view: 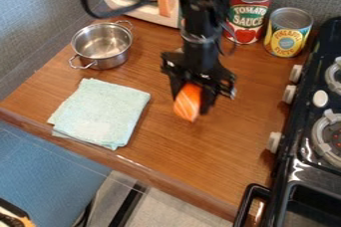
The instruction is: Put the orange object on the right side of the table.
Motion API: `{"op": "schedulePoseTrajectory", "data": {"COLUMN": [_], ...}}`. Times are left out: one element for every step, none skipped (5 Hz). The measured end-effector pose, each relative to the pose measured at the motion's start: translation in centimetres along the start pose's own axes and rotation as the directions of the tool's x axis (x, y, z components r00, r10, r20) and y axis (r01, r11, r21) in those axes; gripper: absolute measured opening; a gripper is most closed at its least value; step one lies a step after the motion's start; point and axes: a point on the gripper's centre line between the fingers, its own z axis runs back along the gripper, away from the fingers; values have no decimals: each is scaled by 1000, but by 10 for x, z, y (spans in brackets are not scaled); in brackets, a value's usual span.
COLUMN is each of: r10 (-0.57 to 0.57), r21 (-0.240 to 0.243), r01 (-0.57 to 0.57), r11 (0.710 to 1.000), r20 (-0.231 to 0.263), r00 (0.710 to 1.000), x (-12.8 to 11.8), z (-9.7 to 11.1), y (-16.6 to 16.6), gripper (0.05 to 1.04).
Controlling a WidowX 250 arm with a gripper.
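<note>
Clasping one orange object [187, 105]: one pincer [191, 102], closed round it; one pot [102, 47], two cans [248, 14].

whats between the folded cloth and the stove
In the camera view, the orange object, held in the gripper, is between the cloth and the stove, with bare tabletop on either side.

Orange salmon piece [188, 102], white-striped, is pointing lengthwise downward, being held between the jaws above the table [223, 154].
</note>
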Motion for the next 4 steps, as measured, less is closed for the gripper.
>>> {"op": "schedulePoseTrajectory", "data": {"r10": [13,20,18,4], "r21": [25,37,37,22], "r01": [-12,-19,-17,-3], "r11": [1000,999,999,1000], "r20": [-21,-27,-41,-57], "r00": [1000,999,999,998], "x": [-7,-9,-12,-17], "z": [-15,-21,-25,-26], "y": [-3,-1,-1,-3], "gripper": [584,584,653,946]}}
